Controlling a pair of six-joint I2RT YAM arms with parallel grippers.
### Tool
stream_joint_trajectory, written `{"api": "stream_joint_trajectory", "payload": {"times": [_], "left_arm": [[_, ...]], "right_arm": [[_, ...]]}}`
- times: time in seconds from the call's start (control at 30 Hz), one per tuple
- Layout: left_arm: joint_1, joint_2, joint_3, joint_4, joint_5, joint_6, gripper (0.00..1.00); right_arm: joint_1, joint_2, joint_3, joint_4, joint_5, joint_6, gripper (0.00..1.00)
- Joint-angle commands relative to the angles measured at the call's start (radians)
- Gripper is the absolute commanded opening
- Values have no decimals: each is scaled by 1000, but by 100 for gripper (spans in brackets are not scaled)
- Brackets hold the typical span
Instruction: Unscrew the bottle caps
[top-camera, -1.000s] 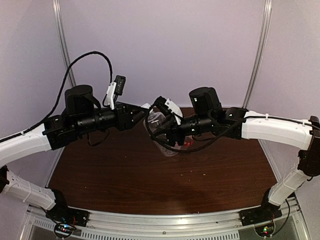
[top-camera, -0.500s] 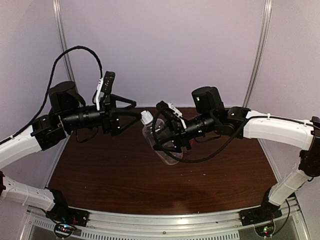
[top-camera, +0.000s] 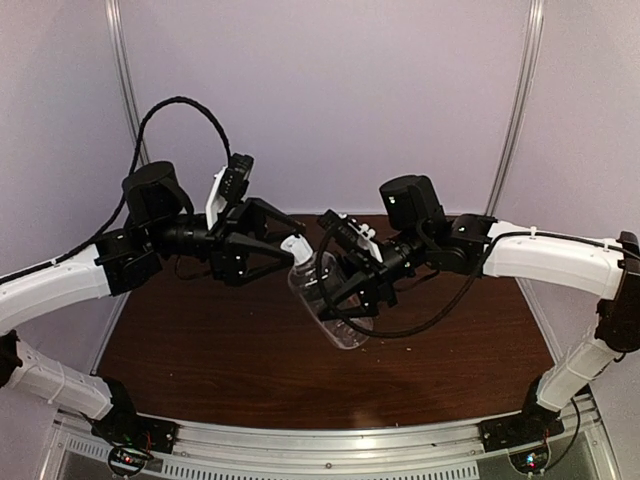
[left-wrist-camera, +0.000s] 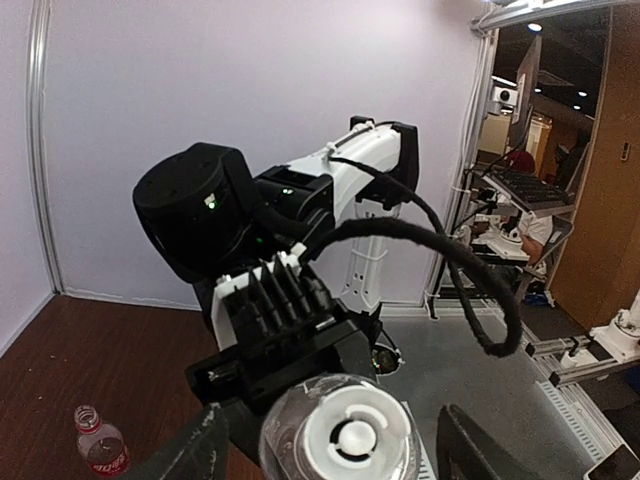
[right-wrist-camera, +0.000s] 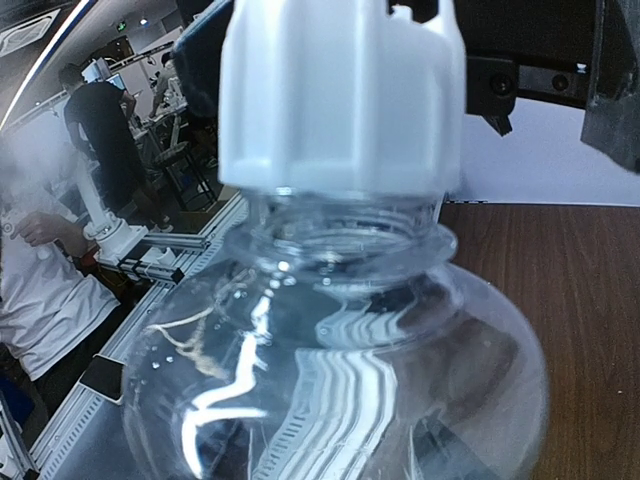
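While the right gripper (top-camera: 352, 285) clamps its two fingers around the body of the plain clear bottle (top-camera: 345, 325), that bottle hangs in the air over the middle of the brown table (top-camera: 250, 370). It is tilted, with its neck pointing up and to the left, toward the other arm. From where I stand the grip looks firm, with the black fingers pressed against the clear plastic on both sides.

The white cap (left-wrist-camera: 350, 438) sits on the bottle's neck. Seen close up from the right wrist, its lower rim sits just above the neck ring and some of the thread shows beneath it.

The left gripper (top-camera: 296, 243) has its fingers (left-wrist-camera: 195, 455) spread wide, one on each side of the cap. In the left wrist view a gap shows between each finger and the cap, so they flank it and grasp nothing.

Further off, near the middle of the table, the short bottle (left-wrist-camera: 100, 440) with the red label stands upright, well apart from both arms. It is too small there for me to tell whether it has a cap on it.
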Motion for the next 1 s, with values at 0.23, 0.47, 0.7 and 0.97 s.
{"api": "stream_joint_trajectory", "payload": {"times": [0.23,0.47,0.7,0.97], "left_arm": [[7,50,-8,184,134,-81,54],[7,55,-21,181,128,-86,40],[7,10,-20,82,-47,-90,19],[-17,-58,-20,-153,-676,-298,17]], "right_arm": [[1,27,19,88,-72,40,41],[0,32,25,105,-52,54,41],[-8,10,28,80,124,68,39],[-15,3,61,8,511,75,39]]}}
